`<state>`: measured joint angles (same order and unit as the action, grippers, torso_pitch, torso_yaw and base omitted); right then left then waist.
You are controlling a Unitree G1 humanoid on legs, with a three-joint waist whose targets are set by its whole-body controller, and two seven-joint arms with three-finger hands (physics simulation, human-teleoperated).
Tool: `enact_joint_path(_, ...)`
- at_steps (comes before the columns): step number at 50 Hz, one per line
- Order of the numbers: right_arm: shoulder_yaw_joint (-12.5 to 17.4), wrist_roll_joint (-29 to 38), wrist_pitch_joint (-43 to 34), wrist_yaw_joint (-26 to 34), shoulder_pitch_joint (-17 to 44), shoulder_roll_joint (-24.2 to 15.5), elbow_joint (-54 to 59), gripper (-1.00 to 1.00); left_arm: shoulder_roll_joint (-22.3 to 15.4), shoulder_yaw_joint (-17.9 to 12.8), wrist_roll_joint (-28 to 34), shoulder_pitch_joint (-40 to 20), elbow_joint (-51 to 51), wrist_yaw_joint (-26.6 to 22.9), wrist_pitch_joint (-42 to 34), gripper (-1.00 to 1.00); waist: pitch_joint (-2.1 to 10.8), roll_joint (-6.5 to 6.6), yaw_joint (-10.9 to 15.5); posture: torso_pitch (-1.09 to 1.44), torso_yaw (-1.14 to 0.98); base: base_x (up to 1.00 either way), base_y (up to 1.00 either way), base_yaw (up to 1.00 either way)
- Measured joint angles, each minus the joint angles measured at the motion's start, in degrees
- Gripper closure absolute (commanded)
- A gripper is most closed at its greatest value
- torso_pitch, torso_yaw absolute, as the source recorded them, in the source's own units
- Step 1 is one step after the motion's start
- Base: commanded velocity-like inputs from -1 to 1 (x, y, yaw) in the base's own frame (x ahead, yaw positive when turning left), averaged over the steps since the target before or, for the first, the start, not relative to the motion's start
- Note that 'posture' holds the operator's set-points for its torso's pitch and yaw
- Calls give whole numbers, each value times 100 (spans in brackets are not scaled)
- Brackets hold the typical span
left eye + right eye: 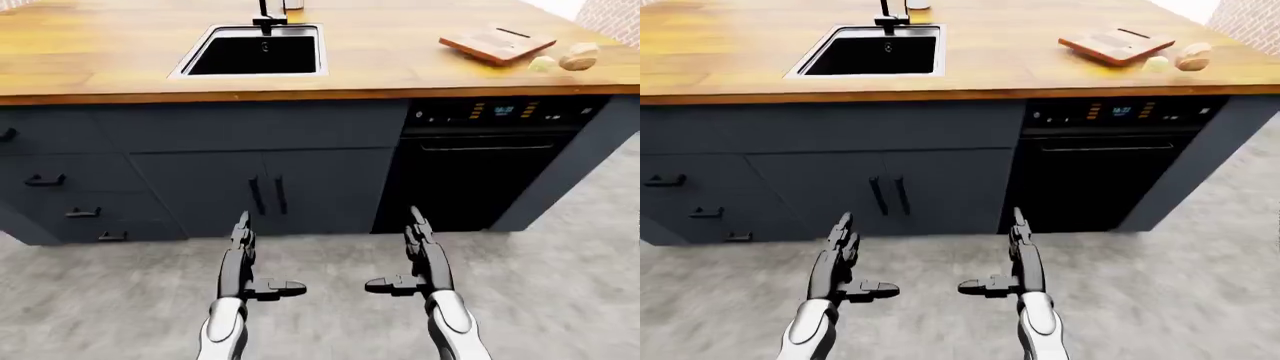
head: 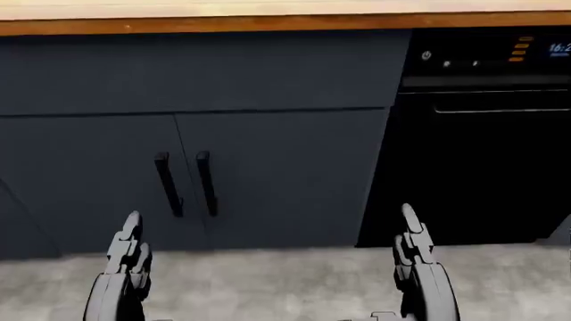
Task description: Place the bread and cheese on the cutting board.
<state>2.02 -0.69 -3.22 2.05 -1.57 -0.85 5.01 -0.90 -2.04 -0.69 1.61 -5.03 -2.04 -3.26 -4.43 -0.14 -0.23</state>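
Reddish wooden cutting board [image 1: 497, 44], tan bread roll [image 1: 580, 55] and pale cheese wedge [image 1: 541, 64] occupy the bench's right-hand edge, nearer the right hand [image 1: 420, 259]; both hands spread, empty.

1. Faucet [image 1: 268, 13]: top cut off by the upper edge in both eye views.
2. Oven [image 2: 486, 134]: right side cut off in the head view; display digits readable but clipped there.
3. Both arms run off the bottom edge.
4. Cheese [image 1: 541, 64]: small pale lump just left of the bread [image 1: 579, 56]; shape unclear.
5. Far-left drawer handle [image 1: 8, 135]: clipped by the left edge.
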Motion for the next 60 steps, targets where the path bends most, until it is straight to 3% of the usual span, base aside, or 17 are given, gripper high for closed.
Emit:
enact_joint_path(1,-5,-12,-10,10,-6,-7,-115,-100,-9,-7,-11,4,108,-7,6,-100,57,-22,-7,0,0,0,0,0)
enact_joint_path(3,16,-30,68,23,87,-25,-415,-100,-24,-37,-34,-104,378,-12,121,-100,340,-21,34,0,0,0,0,0)
enact_joint_path(5,9,-40,105,26,122,-11,-471,-100,-21,-46,-47,-137,392,-13,232,-100,233,-55,44,0,0,0,0,0)
enact_joint_path(7,-20,1,-54,16,69,-30,-542,-100,-18,-35,-52,-36,401,-17,187,-100,304,-49,42,0,0,0,0,0)
enact_joint_path(14,1,112,-1182,30,175,-56,-1529,-100,-94,-238,-208,-140,1546,0,-793,-100,322,-30,46,0,0,0,0,0)
enact_joint_path(18,85,47,-1799,146,409,-147,-2278,-100,-296,-622,-417,-378,2180,-35,-1197,-100,400,-11,46,0,0,0,0,0)
enact_joint_path(22,447,-84,-2718,275,876,-365,-3066,-100,-498,-1162,-667,-431,2744,-22,-1622,-100,429,16,46,0,0,0,0,0)
enact_joint_path(26,701,-194,-3736,377,1659,-754,-3738,-100,-712,-1577,-894,-502,3442,-27,-2303,-100,398,-3,52,0,0,0,0,0)
enact_joint_path(30,896,-397,-4458,619,2365,-1078,-4015,-100,-1090,-2123,-1280,-996,4274,16,-3138,-100,358,-9,50,0,0,0,0,0)
enact_joint_path(34,1300,-669,-4614,676,2728,-1453,-3862,-100,-1522,-2619,-1803,-1324,4613,106,-3613,-100,346,26,51,0,0,0,0,0)
enact_joint_path(39,1861,-1145,-5185,640,3387,-2215,-3768,-100,-2146,-3065,-2377,-1811,4602,370,-4280,-100,221,59,53,0,0,0,0,0)
enact_joint_path(45,2482,-1881,-5432,538,3848,-3218,-3471,-100,-2772,-3399,-3028,-2091,4491,688,-4474,-100,173,52,36,0,0,0,0,0)
enact_joint_path(52,2476,-2503,-5325,451,4094,-3963,-2976,-100,-3454,-3819,-3806,-2238,4305,1025,-4545,-100,97,54,19,0,0,0,0,0)
enact_joint_path(57,2539,-2861,-4913,352,4444,-4373,-2325,-100,-3704,-3749,-4177,-2312,4239,1257,-4113,-100,51,78,29,0,0,0,0,0)
enact_joint_path(60,2601,-2936,-4109,194,4505,-4567,-2033,-100,-3771,-3694,-4246,-2254,4161,1324,-3829,-100,58,78,36,0,0,0,0,0)
